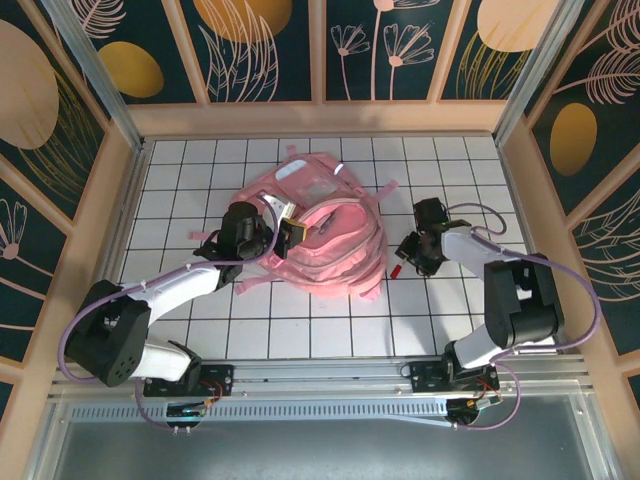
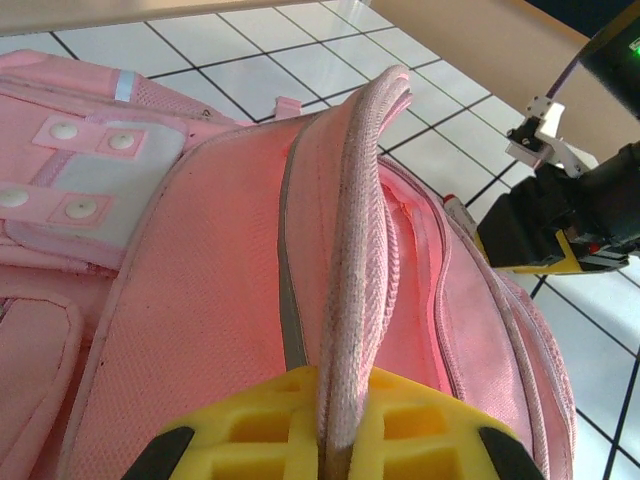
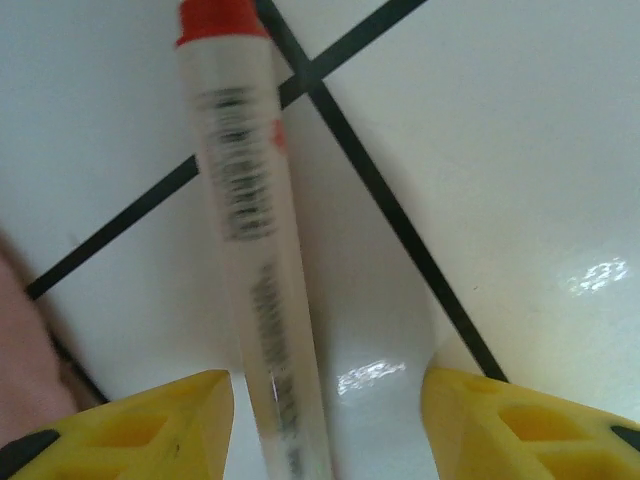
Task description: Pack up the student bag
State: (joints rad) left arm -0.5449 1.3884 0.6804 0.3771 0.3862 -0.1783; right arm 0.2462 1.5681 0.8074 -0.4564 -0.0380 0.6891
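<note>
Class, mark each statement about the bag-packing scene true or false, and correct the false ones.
1. The left gripper is shut on the pink strap of the student bag. True.
2. The marker has a blue cap. False: its cap is red.
3. The marker is inside the bag. False: it lies on the table beside the bag.
4. The right gripper has open jaws either side of the marker. True.

A: What do you count here?
B: One bag (image 1: 330, 250) and one marker (image 3: 255, 250).
A: And on the robot?
B: Two in all: the left end effector (image 2: 335, 430) and the right end effector (image 3: 322, 400).
</note>
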